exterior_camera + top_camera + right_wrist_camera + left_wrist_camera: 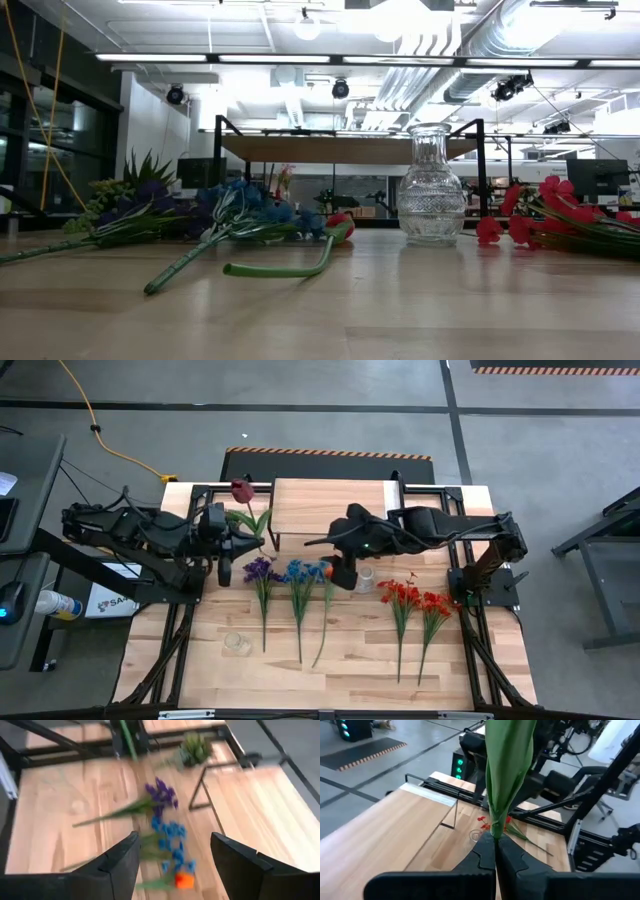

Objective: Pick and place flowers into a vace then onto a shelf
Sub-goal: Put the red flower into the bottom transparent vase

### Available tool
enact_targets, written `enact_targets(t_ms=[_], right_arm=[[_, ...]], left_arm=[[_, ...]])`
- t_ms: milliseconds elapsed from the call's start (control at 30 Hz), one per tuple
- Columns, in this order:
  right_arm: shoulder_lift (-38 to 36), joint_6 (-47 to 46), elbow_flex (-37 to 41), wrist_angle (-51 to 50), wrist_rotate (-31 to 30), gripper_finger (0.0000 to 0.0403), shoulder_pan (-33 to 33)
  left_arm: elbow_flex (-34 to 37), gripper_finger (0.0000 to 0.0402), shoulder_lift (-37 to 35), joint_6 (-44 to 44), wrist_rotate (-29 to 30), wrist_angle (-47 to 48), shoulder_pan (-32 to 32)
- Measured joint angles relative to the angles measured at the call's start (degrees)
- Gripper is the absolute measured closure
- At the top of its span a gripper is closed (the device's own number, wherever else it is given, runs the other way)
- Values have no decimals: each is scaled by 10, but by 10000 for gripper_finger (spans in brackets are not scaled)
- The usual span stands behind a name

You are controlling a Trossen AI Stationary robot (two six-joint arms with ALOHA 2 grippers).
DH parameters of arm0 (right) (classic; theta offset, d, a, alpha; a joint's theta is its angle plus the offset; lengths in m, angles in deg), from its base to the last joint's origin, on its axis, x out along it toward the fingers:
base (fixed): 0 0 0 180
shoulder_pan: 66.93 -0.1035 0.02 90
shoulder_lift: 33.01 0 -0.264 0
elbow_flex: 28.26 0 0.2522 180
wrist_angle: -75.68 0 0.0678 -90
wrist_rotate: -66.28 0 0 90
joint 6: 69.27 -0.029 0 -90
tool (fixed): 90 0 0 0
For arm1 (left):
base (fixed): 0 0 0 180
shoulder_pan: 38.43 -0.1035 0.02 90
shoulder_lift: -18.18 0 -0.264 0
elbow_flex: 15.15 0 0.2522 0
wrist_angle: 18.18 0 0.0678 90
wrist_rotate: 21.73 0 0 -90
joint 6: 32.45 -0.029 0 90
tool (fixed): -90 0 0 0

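On the near part of the light-wood plank counter (340, 670) a small clear glass piece (238, 644) lies alone, and just past it the long green-stemmed artificial flowers lie in a row with blooms toward the back: a purple flower (261, 570), a blue flower (300, 572), an orange-tipped flower (184, 880), and to the right two red flowers (412, 598). A clear patterned glass vase (431, 186) stands upright between the blue and red ones. The right gripper (341, 574) hangs over the orange bloom beside the vase, fingers (120, 865) spread and empty. The left gripper (496, 851) hovers left of the purple flower, fingers pressed together on the green stem of a dark red flower (241, 489). Behind stands the low light-wood shelf (330, 508) on black legs.
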Motion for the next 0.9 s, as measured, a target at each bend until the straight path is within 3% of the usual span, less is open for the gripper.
enact_targets(t_ms=[300,500,900], right_arm=[[0,-6,0,-40,-22,171,0],[0,3,0,-40,-22,171,0],[0,12,0,-40,-21,171,0]], left_arm=[[0,372,-5,81,-86,19,1],[0,372,-5,132,-102,25,55],[0,372,15,238,64,44,232]])
